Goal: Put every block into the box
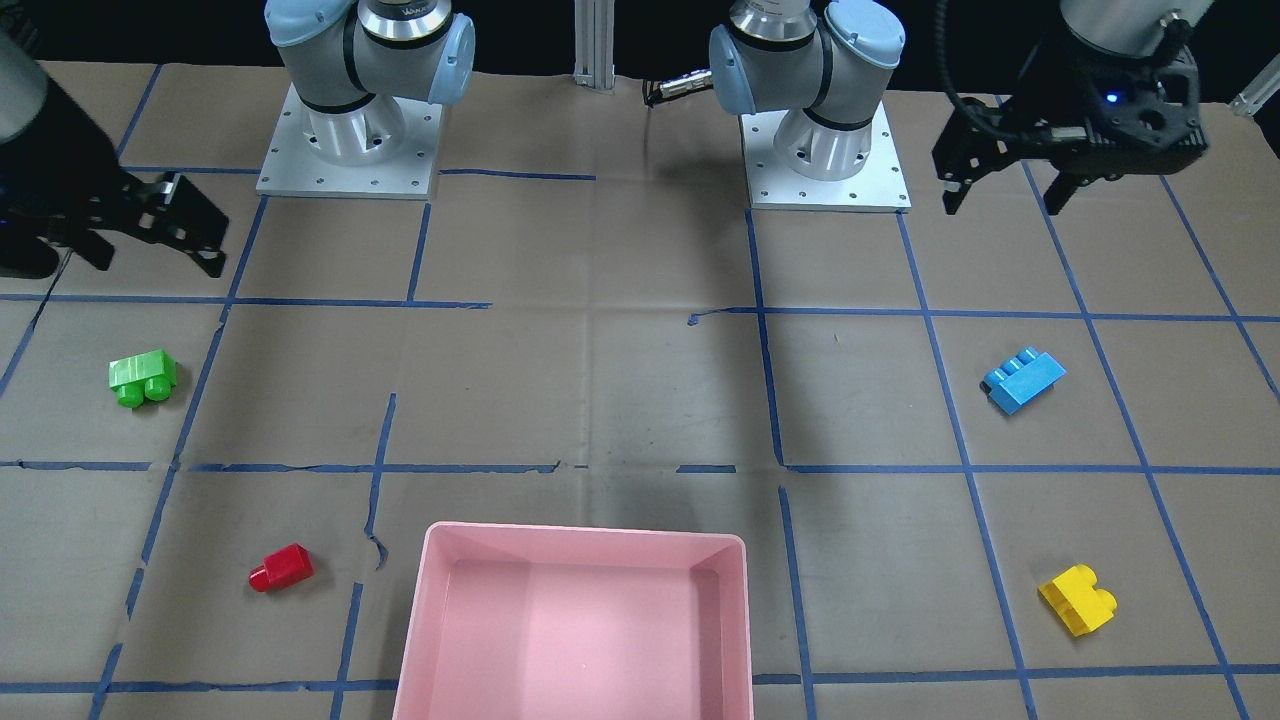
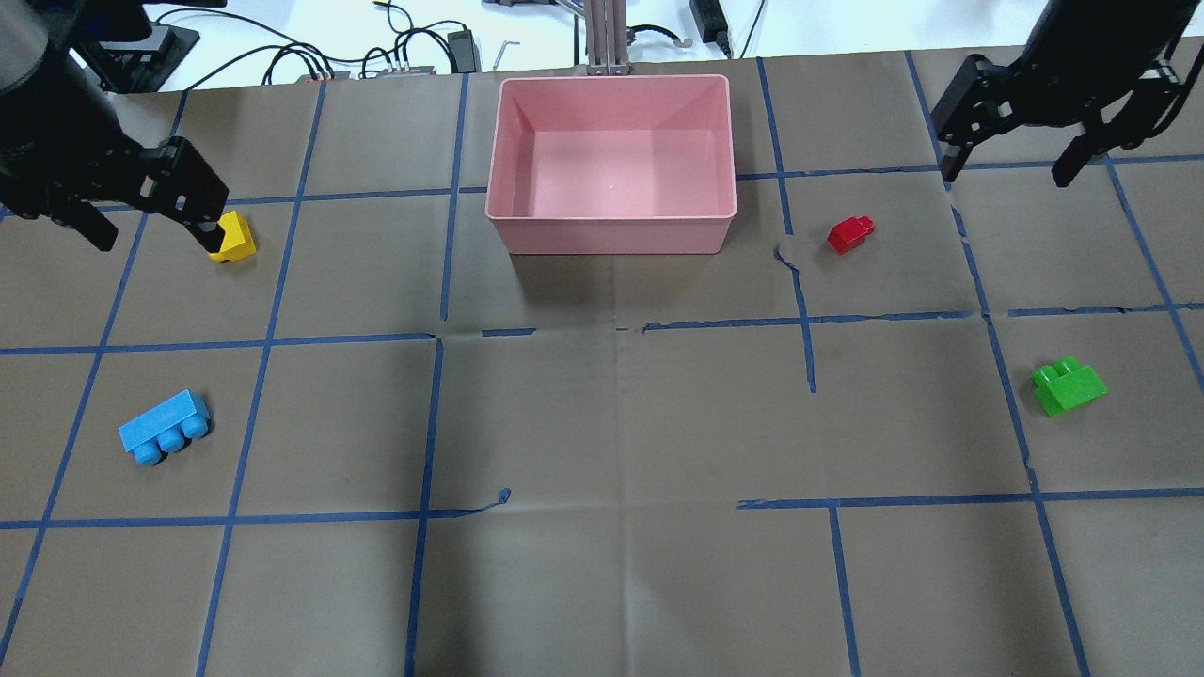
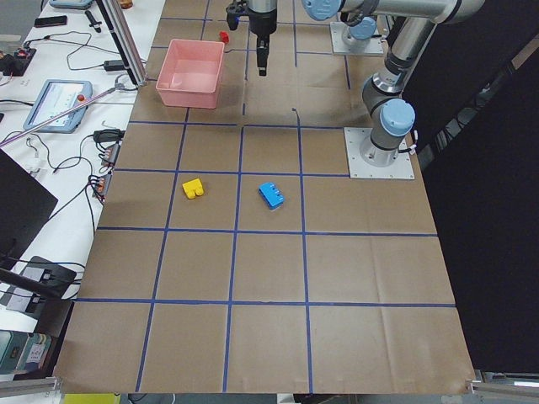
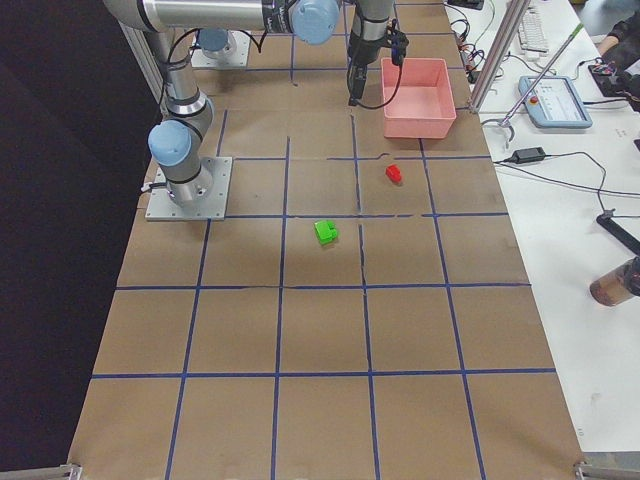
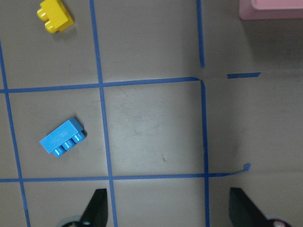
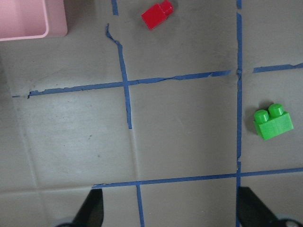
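Observation:
All four blocks lie apart on the brown table, outside the pink box [image 2: 611, 226]. On the left are the yellow block [image 2: 232, 238] and the blue block [image 2: 165, 428]. On the right are the small red block [image 2: 850, 233] and the green block [image 2: 1068, 385]. My left gripper [image 2: 150, 226] is open and empty, held high; in the overhead view one finger overlaps the yellow block. Its wrist view shows the blue block [image 5: 61, 137] and the yellow block [image 5: 55, 15]. My right gripper [image 2: 1006, 165] is open and empty, high beyond the red block. Its wrist view shows the red block [image 6: 157, 14] and the green block [image 6: 272, 122].
The two arm bases [image 1: 350, 140] [image 1: 825, 150] stand at the robot's edge of the table. A metal post [image 2: 602, 38] rises just behind the box. Cables [image 2: 376, 56] and a tablet [image 3: 59, 101] lie on the white bench beyond the table. Blue tape marks a grid.

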You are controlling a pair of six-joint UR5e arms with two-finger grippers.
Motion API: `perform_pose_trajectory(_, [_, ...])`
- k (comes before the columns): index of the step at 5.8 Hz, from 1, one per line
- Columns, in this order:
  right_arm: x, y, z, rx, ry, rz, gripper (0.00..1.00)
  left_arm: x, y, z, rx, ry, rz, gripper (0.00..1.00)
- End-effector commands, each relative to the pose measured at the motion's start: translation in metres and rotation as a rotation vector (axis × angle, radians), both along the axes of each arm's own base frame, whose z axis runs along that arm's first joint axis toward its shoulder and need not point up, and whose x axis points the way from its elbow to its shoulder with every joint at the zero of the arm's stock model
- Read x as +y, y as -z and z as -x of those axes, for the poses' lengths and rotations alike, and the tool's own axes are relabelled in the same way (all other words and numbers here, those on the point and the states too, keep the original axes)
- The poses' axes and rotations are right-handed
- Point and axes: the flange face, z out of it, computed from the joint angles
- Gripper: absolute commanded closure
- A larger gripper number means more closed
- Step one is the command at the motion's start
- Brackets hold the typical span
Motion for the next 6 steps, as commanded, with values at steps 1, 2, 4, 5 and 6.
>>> perform_pose_trajectory(1, [-0.005, 0.014, 0.078, 0.006, -0.179, -0.020, 0.00, 0.025, 0.030, -0.059, -0.008, 0.146, 0.028, 0.04])
perform_pose_trajectory(2, [-0.008, 0.030, 0.122, -0.005, -0.262, -0.048, 0.00, 0.030, 0.046, -0.092, 0.008, 0.330, 0.004, 0.01])
perform_pose_trajectory(4, [-0.027, 0.090, 0.185, -0.004, -0.410, -0.009, 0.00, 0.035, 0.076, -0.127, 0.053, 0.434, -0.027, 0.02])
perform_pose_trajectory(5, [-0.020, 0.134, 0.186, 0.005, -0.424, 0.006, 0.00, 0.013, 0.112, -0.138, 0.086, 0.468, 0.002, 0.04])
perform_pose_trajectory(6, [-0.014, 0.159, 0.184, 0.010, -0.424, 0.012, 0.00, 0.002, 0.145, -0.154, 0.127, 0.531, -0.034, 0.04])
